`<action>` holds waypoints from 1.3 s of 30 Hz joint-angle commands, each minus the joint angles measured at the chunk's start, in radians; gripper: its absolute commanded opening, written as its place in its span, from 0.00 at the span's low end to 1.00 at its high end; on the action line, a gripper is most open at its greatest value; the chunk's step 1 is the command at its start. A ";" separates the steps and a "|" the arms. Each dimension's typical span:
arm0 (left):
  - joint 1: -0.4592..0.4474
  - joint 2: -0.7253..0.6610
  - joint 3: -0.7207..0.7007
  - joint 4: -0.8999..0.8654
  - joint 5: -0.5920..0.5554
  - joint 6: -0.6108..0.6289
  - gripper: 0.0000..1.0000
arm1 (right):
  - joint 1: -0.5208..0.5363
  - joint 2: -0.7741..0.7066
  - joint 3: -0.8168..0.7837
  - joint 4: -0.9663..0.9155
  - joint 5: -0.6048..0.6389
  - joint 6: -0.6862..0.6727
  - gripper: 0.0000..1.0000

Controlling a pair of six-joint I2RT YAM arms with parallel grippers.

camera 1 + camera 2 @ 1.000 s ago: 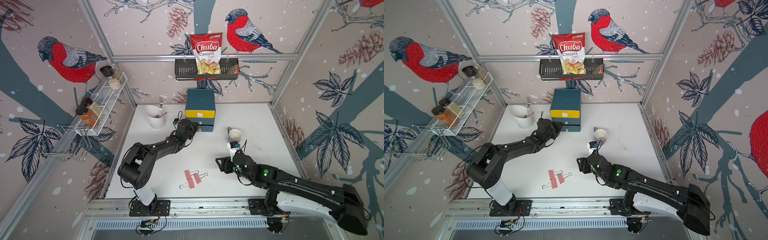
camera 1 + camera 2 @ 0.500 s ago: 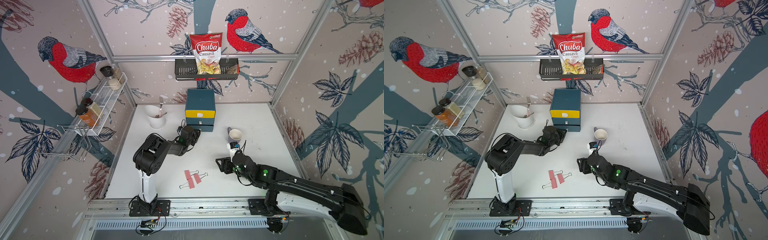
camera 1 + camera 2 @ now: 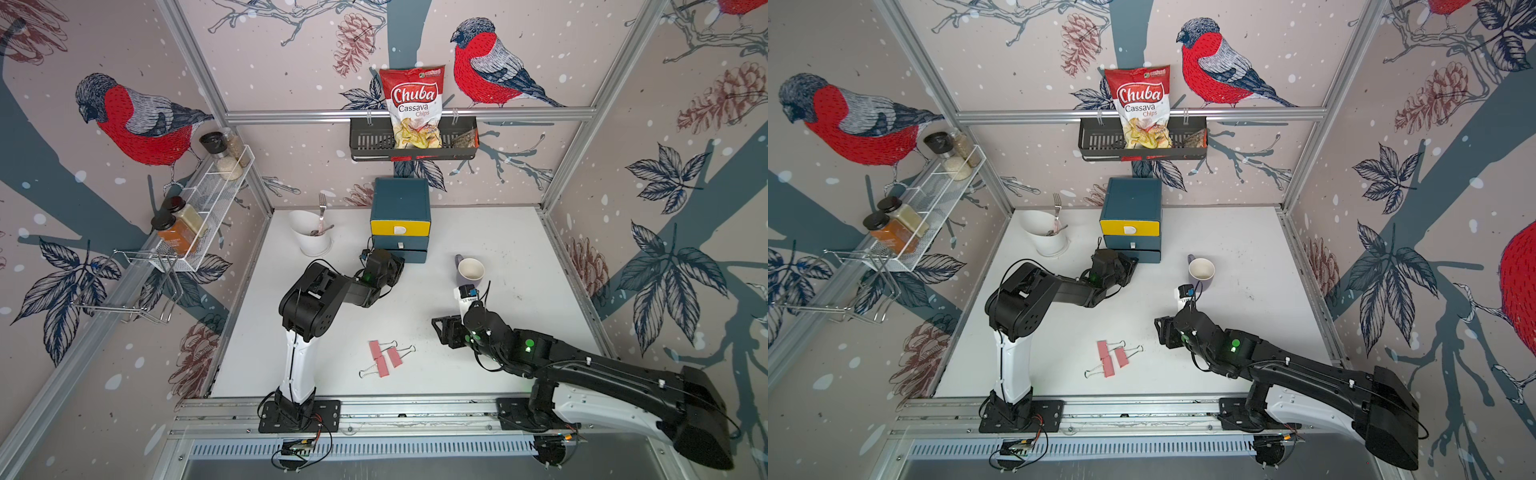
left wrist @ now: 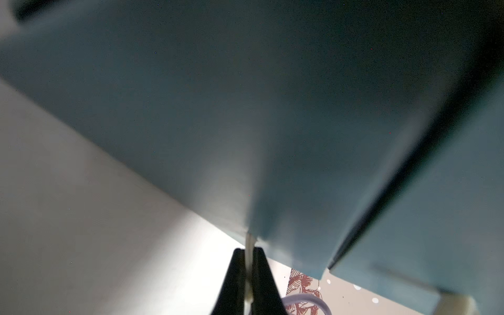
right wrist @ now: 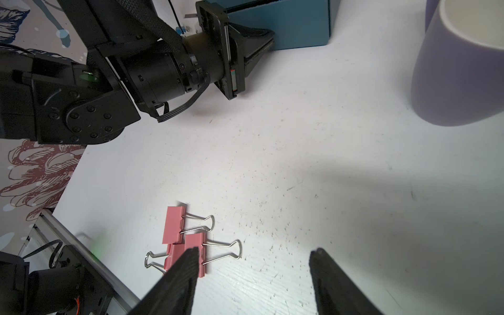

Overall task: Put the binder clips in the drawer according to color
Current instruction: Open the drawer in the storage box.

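Left gripper (image 4: 247, 249) pinched tight on drawer (image 3: 400, 199) pull tab (image 4: 250, 241) | right gripper (image 5: 253, 252) agape, empty | we find three pink binder clips (image 3: 383, 365) near-centre, drawer far-centre | light, stiff, slippery wire; we judge grasp across body

The pink binder clips (image 5: 174, 229) had matt bodies and glossy metal wire handles (image 5: 196, 217); the white tabletop (image 5: 300, 163) looked matt and scuffed, the drawer chest (image 3: 401, 199) matt.
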 commanded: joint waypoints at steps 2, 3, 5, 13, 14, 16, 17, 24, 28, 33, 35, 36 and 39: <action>0.002 0.005 -0.004 0.045 -0.012 0.009 0.00 | -0.001 0.004 0.002 0.016 -0.005 -0.002 0.70; 0.004 0.005 -0.005 0.047 -0.012 0.011 0.00 | -0.002 0.007 0.002 0.016 -0.008 -0.002 0.70; 0.003 0.005 -0.010 0.053 -0.011 0.011 0.00 | -0.002 0.011 0.003 0.019 -0.011 0.000 0.69; -0.029 -0.088 -0.123 0.086 -0.018 0.001 0.00 | -0.002 0.011 0.003 0.016 -0.004 -0.002 0.69; -0.038 -0.111 -0.149 0.091 -0.022 -0.002 0.00 | -0.002 0.012 0.003 0.016 -0.002 -0.002 0.69; -0.060 -0.154 -0.190 0.085 -0.029 -0.004 0.00 | 0.000 0.016 0.003 0.013 0.001 0.000 0.69; -0.074 -0.181 -0.214 0.082 -0.037 -0.002 0.00 | 0.001 0.019 0.003 0.010 0.001 0.001 0.69; -0.139 -0.313 -0.351 0.051 -0.073 -0.009 0.00 | 0.013 0.057 0.013 0.009 0.006 0.004 0.69; -0.158 -0.344 -0.399 0.056 -0.072 -0.013 0.00 | 0.033 0.072 0.021 0.007 0.021 0.008 0.69; -0.174 -0.372 -0.430 0.036 -0.082 -0.013 0.00 | 0.047 0.083 0.024 0.014 0.026 0.012 0.69; -0.175 -0.368 -0.432 0.039 -0.080 -0.011 0.00 | 0.050 0.086 0.024 0.015 0.027 0.014 0.69; -0.175 -0.360 -0.431 0.047 -0.077 -0.012 0.00 | 0.050 0.087 0.025 0.016 0.026 0.014 0.69; -0.174 -0.338 -0.418 0.056 -0.071 -0.009 0.00 | 0.053 0.093 0.025 0.013 0.024 0.012 0.70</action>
